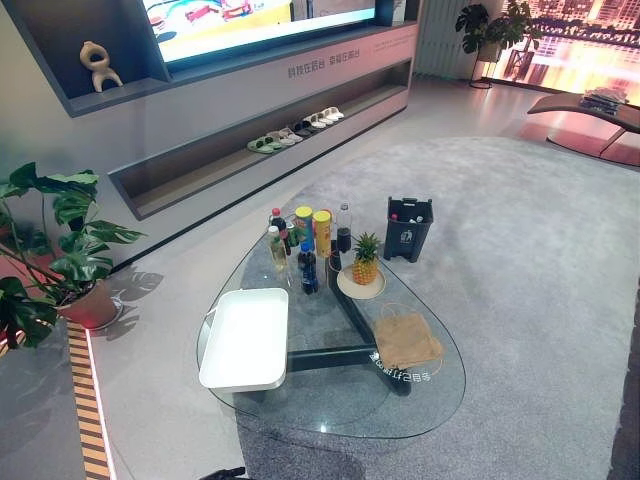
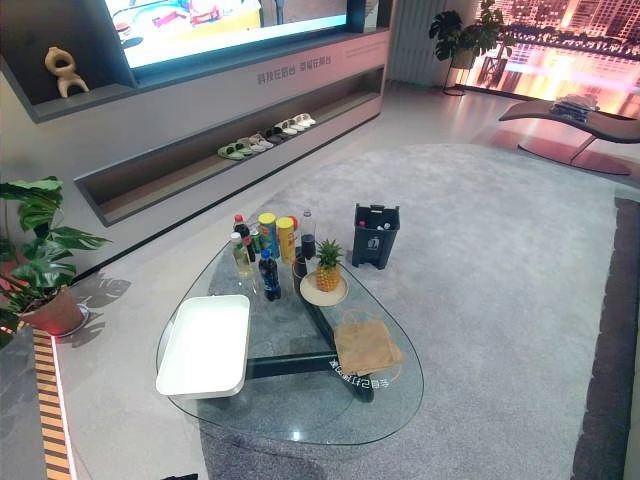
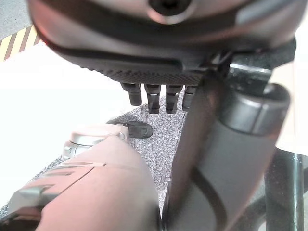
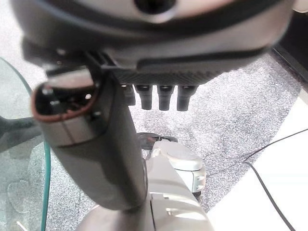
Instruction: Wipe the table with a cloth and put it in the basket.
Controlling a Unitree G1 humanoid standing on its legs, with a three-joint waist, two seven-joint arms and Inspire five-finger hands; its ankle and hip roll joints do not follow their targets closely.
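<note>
Several bottles [image 1: 300, 250], pineapple [image 1: 365, 260] behind cloth [image 1: 405, 340]

The left hand [image 3: 159, 98] hangs down, its fingers [image 3: 153, 102] straight in a row and its thumb standing out beside them, with nothing in its grasp. The right hand [image 4: 161, 94] hangs likewise, fingers [image 4: 163, 100] relaxed and straight, holding nothing.

glass worktop [image 2: 300, 420] | brown cloth [image 2: 366, 347] flat, right side | white basket [image 2: 205, 345] left | pineapple [image 2: 327, 268] behind cloth
</note>
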